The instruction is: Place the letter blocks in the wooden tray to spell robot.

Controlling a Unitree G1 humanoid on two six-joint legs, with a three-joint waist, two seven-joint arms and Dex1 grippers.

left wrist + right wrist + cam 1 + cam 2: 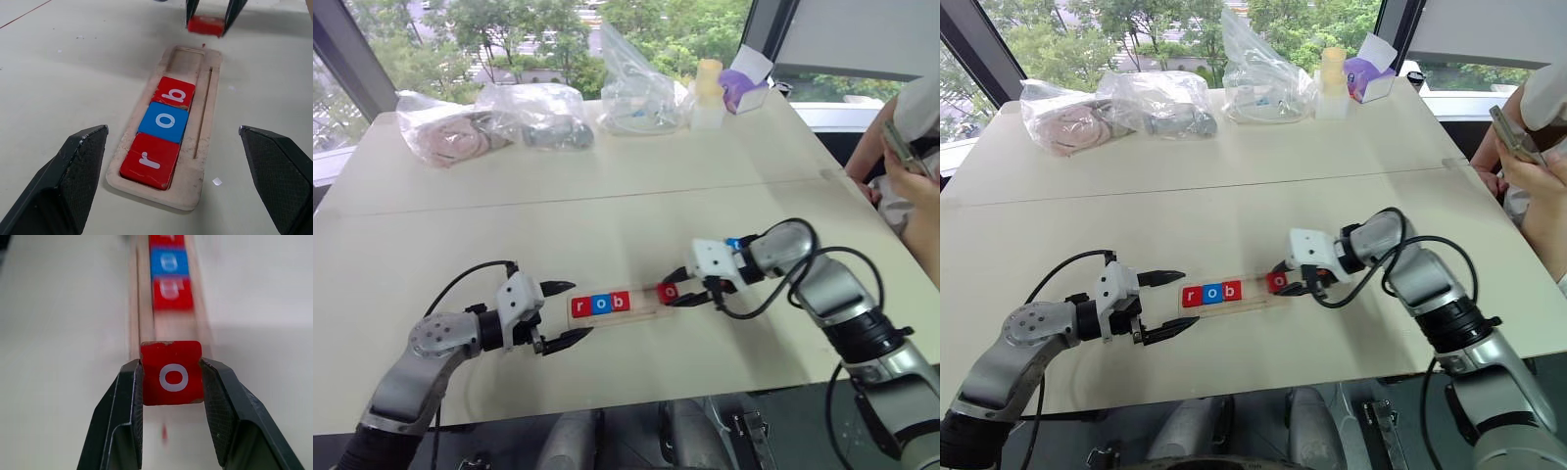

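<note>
Between right hand (172, 382) fingers: red o block (172, 373)

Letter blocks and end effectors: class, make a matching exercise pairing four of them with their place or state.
Things
1. r block
2. blue o block
3. red o block
4. left end effector

States
A. open, at the wooden tray's end
B. middle of three seated blocks
C. held in the right end effector
D. tray's end slot

Pairs: 1-D, 2-B, 3-C, 4-A
</note>
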